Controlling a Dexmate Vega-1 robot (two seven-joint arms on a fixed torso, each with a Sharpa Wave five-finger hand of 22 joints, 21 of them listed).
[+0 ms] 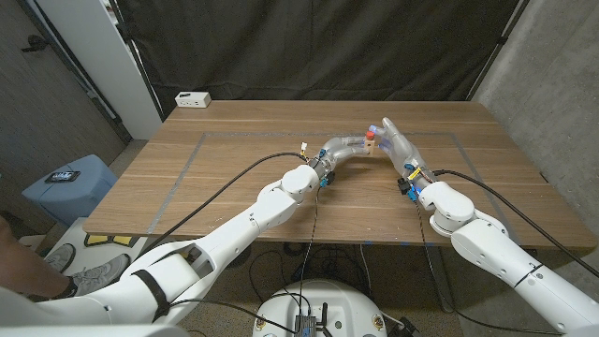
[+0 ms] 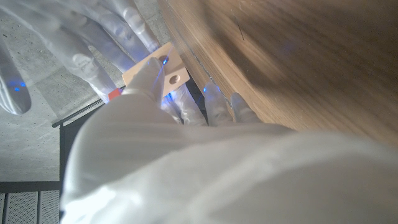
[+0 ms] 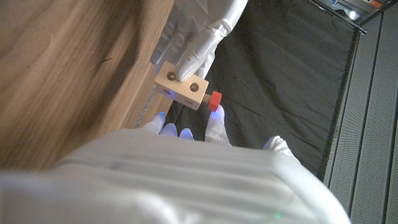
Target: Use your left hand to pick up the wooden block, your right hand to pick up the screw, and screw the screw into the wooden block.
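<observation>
Wooden block (image 3: 181, 88) held above the far middle of the desk (image 1: 234, 197), between both hands. Left hand (image 1: 344, 147) gripping the block, fingers (image 3: 198, 46) closed on its sides. Screw (image 3: 213, 99) seated in the block's end, red head protruding. Right hand (image 1: 395, 142) just beside the block, fingers (image 3: 216, 124) at the screw head; no grip on the screw. White box (image 1: 193, 98) at the desk's far left corner.
</observation>
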